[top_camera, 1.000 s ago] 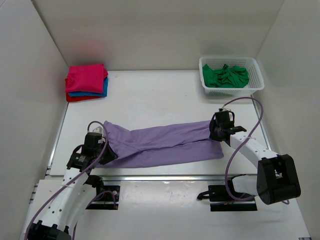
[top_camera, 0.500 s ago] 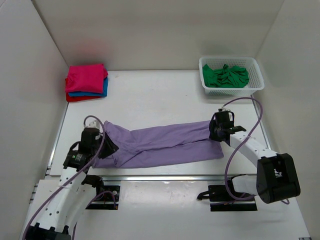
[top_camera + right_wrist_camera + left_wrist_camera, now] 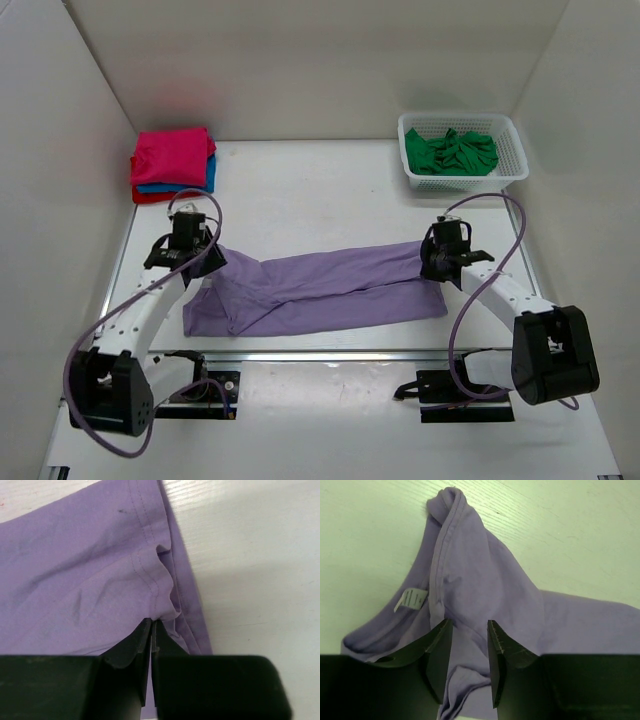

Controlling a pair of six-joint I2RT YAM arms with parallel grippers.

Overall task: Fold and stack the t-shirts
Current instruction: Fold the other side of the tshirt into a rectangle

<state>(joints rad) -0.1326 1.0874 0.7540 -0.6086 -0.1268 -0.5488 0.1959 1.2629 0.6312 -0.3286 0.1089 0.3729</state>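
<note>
Lilac t-shirt point(image 3: 330, 290) — hem in right gripper point(image 3: 151, 623), under left gripper point(image 3: 469, 626).

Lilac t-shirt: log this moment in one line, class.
lilac t-shirt laid out | right gripper shut on hem | left gripper open over collar end | folded t-shirt stack far-left | green t-shirt in basket

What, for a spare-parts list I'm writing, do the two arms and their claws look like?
Both arms match: the left arm and right arm have white tube links with blocky black joints. A thin lilac cable loops loosely along each. The left claw and right claw have dark, tapered, wedge-like fingers. No markings are readable.
</note>
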